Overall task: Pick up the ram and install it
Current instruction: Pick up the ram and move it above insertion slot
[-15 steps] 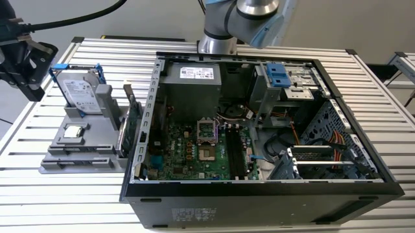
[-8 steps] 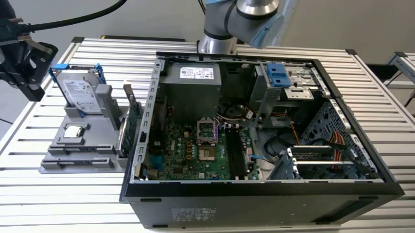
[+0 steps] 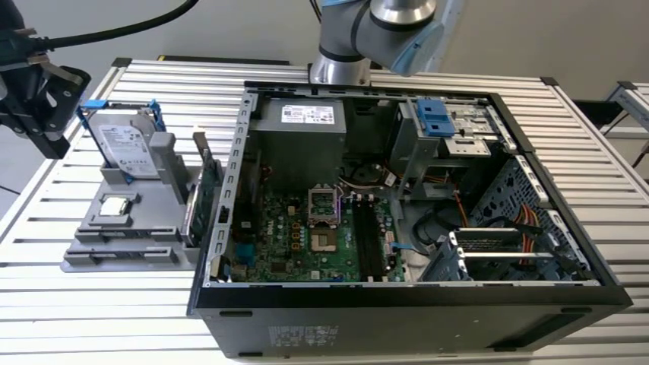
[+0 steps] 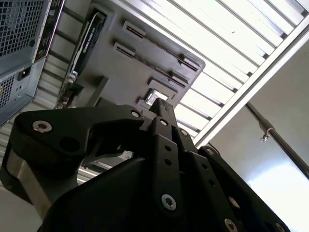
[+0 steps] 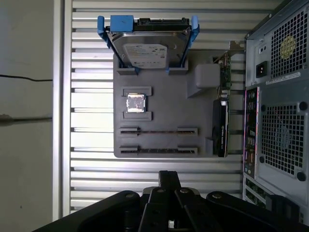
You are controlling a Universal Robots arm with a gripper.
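The black gripper [image 5: 169, 176] hovers over the grey moulded parts tray [image 5: 159, 104], jaws closed on nothing. The thin dark ram stick [image 5: 158, 131] looks slotted there, not yet picked up.

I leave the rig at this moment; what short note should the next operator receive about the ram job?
Tool: the black tool is shut and empty, hanging above the slatted metal table, apart from the grey plastic holder.
Ram: the long thin dark ram sticks appear to stand edge-on in the holder's two slotted rows, untouched.
Done: nothing that shows. Left: the pick-up and the install into the open black computer case.
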